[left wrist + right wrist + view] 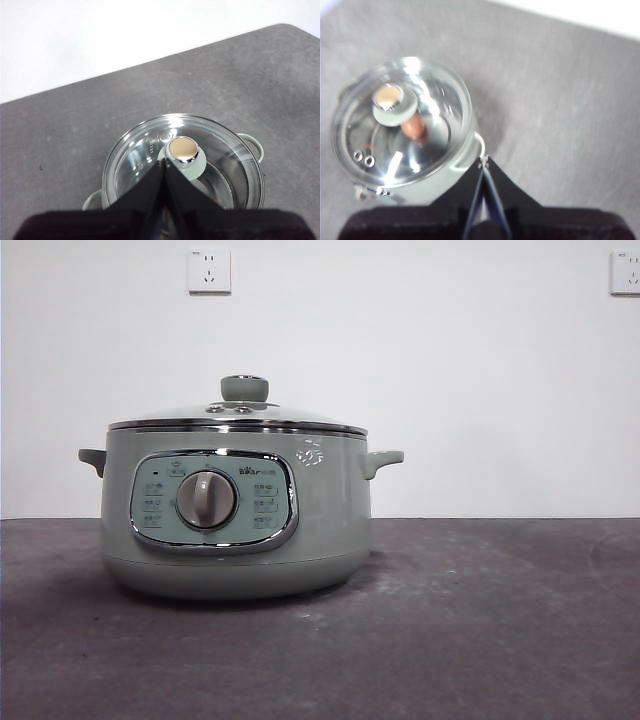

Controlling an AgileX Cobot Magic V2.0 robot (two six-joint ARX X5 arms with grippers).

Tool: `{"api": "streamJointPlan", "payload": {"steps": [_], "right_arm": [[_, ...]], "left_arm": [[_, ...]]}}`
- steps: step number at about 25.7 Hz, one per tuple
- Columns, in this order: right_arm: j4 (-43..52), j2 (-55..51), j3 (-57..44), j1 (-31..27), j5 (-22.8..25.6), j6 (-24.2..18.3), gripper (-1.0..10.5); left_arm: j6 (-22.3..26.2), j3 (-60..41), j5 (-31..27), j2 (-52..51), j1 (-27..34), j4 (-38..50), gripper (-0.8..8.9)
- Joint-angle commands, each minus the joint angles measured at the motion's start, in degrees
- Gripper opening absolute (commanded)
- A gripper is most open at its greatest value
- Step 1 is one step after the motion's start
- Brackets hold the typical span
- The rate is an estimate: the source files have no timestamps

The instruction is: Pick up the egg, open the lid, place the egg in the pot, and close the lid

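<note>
Currently I see the pot [236, 525] standing on the dark grey table [480, 630], with its control panel and dial [207, 500] facing the front camera and a small handle projecting from each side. I confirm the lid [238, 418] is seated level on the pot's rim, knob [244, 388] uppermost. Through the glass of the lid, my right wrist camera shows the egg [414, 128] lying inside the pot, partly hidden beneath the knob from that angle. My left gripper [164, 167] is above the pot with its jaws pressed together and empty; the tips line up just beside the knob in its own camera, and I cannot tell whether they touch it. My right gripper [483, 161] is likewise closed on nothing, held high over the table and clear of the lid. Neither arm appears in the front camera. Behind the table I see a white wall with two power sockets [209, 270], one at each upper side.
</note>
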Motion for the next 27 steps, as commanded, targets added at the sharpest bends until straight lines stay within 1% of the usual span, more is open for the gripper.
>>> {"api": "streamJointPlan", "payload": {"steps": [1,4,6,8,10,13,15,18,27], "right_arm": [[8.35,-8.2,-12.24,0.55,2.49,1.03,-0.2],[19.58,-19.93,-28.15,1.22,5.07,1.97,-0.2],[24.48,-27.43,-37.48,1.27,6.91,2.54,-0.2],[27.43,-34.05,-45.18,1.27,7.54,2.97,-0.2],[28.13,-37.86,-49.2,1.27,8.11,2.95,-0.2],[27.78,-41.35,-52.54,1.27,7.96,3.02,-0.1],[26.38,-42.14,-53.07,1.25,7.91,3.39,-0.1],[26.14,-42.1,-53.07,1.25,7.91,6.05,0.0],[26.08,-42.1,-53.05,1.25,7.93,5.97,0.0]], "left_arm": [[1.68,-1.99,-0.24,-1.11,0.13,0.57,-0.08],[1.81,-7.45,-0.22,-4.26,-0.02,4.02,-0.08],[1.62,-13.94,-0.28,-8.0,-0.07,8.92,-0.08],[0.48,-21.27,-0.68,-12.72,-0.07,12.92,-0.08],[-0.5,-25.88,-1.84,-16.22,-0.09,14.49,-0.08],[-0.85,-30.4,-1.66,-20.35,-0.09,15.26,-0.08],[-1.14,-31.26,-1.66,-21.81,-0.09,14.53,-0.08],[-1.95,-31.19,-1.68,-22.08,-0.07,13.49,-0.03],[-1.95,-31.19,-1.7,-19.78,-0.02,12.92,-0.03]]}}
